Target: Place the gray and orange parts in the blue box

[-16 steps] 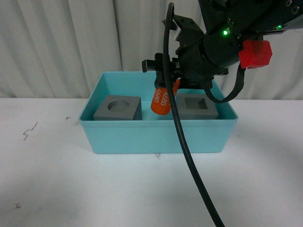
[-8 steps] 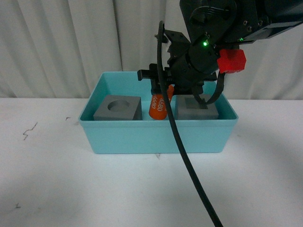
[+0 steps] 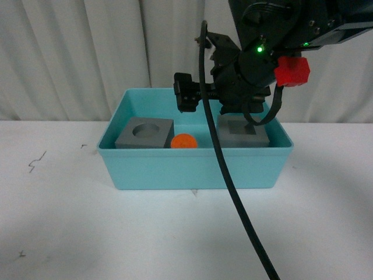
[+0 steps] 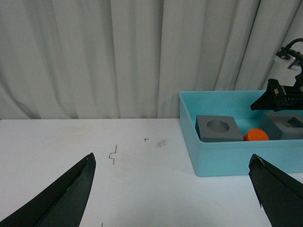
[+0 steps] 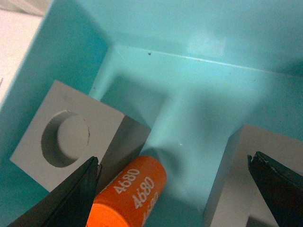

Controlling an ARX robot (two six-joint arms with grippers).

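The blue box point(image 3: 195, 166) stands on the white table and holds all three parts. A gray cube with a round recess point(image 3: 144, 133) sits at its left, a gray cube with a square recess point(image 3: 242, 131) at its right. Between them lies the orange cylinder point(image 3: 184, 141), free of any grip; its white digits read 4680 in the right wrist view point(image 5: 130, 191). My right gripper point(image 5: 173, 189) hangs open just above the box, over the cylinder. My left gripper point(image 4: 175, 189) is open over bare table, well left of the box point(image 4: 236, 158).
A thick black cable point(image 3: 233, 198) runs from the right arm down across the box's front. White curtains hang behind the table. Small dark marks point(image 3: 36, 160) dot the tabletop left of the box.
The right gripper opened and let go of the orange cylinder, which dropped into the box between the two cubes. The gripper dipped slightly.
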